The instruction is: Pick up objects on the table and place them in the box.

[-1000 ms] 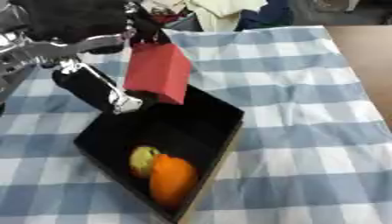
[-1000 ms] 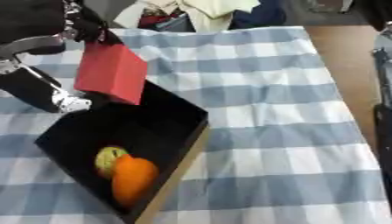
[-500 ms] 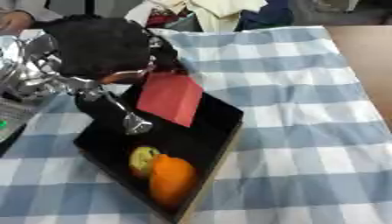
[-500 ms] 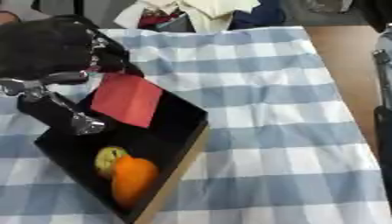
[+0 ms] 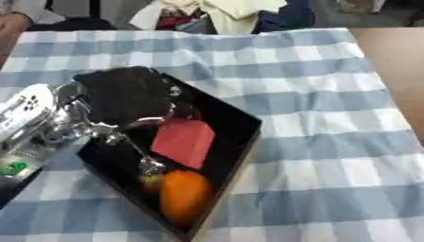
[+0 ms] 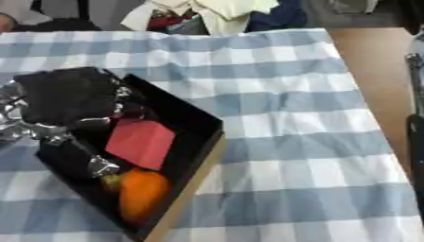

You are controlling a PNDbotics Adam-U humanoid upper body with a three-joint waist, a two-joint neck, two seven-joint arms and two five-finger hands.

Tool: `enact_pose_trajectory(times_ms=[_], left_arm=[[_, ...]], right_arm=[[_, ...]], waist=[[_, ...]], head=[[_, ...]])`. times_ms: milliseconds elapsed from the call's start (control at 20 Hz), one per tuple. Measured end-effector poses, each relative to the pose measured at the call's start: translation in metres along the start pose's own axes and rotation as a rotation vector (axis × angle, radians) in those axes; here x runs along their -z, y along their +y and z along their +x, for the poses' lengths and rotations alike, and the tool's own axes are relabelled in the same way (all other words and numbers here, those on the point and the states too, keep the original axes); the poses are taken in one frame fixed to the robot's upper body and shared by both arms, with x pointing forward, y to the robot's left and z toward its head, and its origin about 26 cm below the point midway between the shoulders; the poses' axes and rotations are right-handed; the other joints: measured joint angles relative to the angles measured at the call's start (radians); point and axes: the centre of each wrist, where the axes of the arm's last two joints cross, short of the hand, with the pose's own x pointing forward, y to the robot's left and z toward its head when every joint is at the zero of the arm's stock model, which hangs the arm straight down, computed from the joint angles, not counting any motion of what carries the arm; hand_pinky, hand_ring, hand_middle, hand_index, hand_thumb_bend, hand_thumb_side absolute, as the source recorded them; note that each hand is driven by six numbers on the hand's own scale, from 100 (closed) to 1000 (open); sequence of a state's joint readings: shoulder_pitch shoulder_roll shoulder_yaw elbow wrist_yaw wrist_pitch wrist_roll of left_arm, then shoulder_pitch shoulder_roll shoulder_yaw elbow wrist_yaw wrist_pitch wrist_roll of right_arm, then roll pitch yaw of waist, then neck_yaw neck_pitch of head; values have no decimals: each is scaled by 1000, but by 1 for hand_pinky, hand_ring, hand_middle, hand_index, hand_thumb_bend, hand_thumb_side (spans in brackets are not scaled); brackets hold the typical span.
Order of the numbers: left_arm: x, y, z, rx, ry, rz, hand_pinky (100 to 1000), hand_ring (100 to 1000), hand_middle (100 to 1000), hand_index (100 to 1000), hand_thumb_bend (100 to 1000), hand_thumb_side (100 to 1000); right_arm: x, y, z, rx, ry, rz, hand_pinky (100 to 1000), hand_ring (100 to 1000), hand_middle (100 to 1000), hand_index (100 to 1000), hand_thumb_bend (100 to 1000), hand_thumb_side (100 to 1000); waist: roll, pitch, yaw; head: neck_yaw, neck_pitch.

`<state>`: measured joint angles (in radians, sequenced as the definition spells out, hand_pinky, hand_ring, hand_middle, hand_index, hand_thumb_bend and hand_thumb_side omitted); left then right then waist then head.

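Note:
A black box (image 5: 242, 152) sits on the blue-and-white checked cloth at the left. Inside it lies a red block (image 5: 184, 142), tilted, with an orange (image 5: 184, 194) in the near corner. A small greenish fruit (image 5: 151, 182) is half hidden beside the orange. My left hand (image 5: 124, 97) hangs over the box's far corner. Its fingers are curled at the block's upper edge, and its thumb (image 5: 147, 163) points down along the block's left side. A dark sliver of my right hand (image 6: 415, 142) shows only at the right edge of the right eye view.
A heap of clothes (image 5: 224, 14) lies along the far edge of the table. Bare brown tabletop (image 5: 389, 52) shows to the right of the cloth. The checked cloth (image 5: 331, 156) stretches flat to the right of the box.
My left hand has come down and toward me with the red block, from above the box's far rim into the box. The camera view has also shifted.

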<state>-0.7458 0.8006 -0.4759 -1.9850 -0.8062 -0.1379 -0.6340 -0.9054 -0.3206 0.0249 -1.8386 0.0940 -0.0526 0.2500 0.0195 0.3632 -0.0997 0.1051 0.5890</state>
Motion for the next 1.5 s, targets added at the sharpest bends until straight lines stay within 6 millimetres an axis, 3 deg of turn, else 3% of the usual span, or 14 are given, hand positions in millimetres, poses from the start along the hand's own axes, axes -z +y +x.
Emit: enact_pose_trajectory(times_ms=[200, 450, 550, 750, 850, 1050, 1100, 1150, 1350, 1400, 1500], left_arm=[[4, -4, 5, -12, 12, -34, 556, 589, 442, 708, 100, 463], [7, -5, 8, -12, 36, -86, 631, 683, 556, 775, 100, 577], [7, -5, 9, -11, 38, -113, 666, 741, 647, 840, 160, 643], [8, -4, 10, 11, 47, -162, 717, 824, 755, 886, 266, 710], [8, -4, 9, 27, 54, -176, 772, 886, 829, 940, 370, 762], [6, -1, 7, 62, 81, -168, 810, 921, 862, 972, 447, 824], [6, 1, 5, 70, 90, -157, 808, 920, 858, 969, 359, 862], [5, 3, 3, 74, 102, -140, 804, 918, 858, 970, 412, 839], [-3, 13, -8, 61, 163, -16, 766, 898, 829, 942, 219, 990], [-5, 15, -11, 45, 178, 27, 744, 887, 817, 934, 113, 1000], [-10, 19, -17, -4, 209, 133, 703, 871, 806, 928, 100, 1000]], right_arm=[[0, 1, 1, 6, -1, -1, 943, 874, 771, 885, 100, 1000], [-2, 2, -1, 8, 6, -1, 943, 874, 771, 886, 100, 1000], [-2, 2, -1, 9, 7, -2, 943, 873, 771, 886, 100, 1000], [-2, 2, -1, 9, 9, -2, 944, 873, 770, 886, 100, 1000], [-2, 2, -1, 9, 10, -2, 944, 873, 770, 886, 100, 1000], [-4, 2, -2, 10, 19, -3, 944, 873, 770, 886, 100, 1000], [-5, 1, -3, 11, 21, -4, 944, 873, 770, 886, 100, 1000], [-5, 1, -3, 11, 21, -4, 944, 873, 770, 886, 100, 1000], [-6, 1, -3, 11, 24, -5, 944, 873, 770, 886, 100, 1000], [-6, 2, -3, 12, 24, -5, 944, 874, 770, 886, 100, 1000], [-6, 2, -2, 12, 22, -6, 944, 874, 770, 886, 100, 1000]], waist=[[1, 0, -3], [3, 0, -4], [3, 0, -5], [4, 0, -5], [4, 0, -5], [5, 0, -3], [5, 0, -2], [5, 0, -1], [5, -1, 4], [5, -3, 5], [5, -6, 10]], head=[[3, 0], [6, 0], [7, 0], [7, 0], [7, 1], [4, 2], [2, 3], [0, 5], [-11, 11], [-13, 14], [-17, 19]])
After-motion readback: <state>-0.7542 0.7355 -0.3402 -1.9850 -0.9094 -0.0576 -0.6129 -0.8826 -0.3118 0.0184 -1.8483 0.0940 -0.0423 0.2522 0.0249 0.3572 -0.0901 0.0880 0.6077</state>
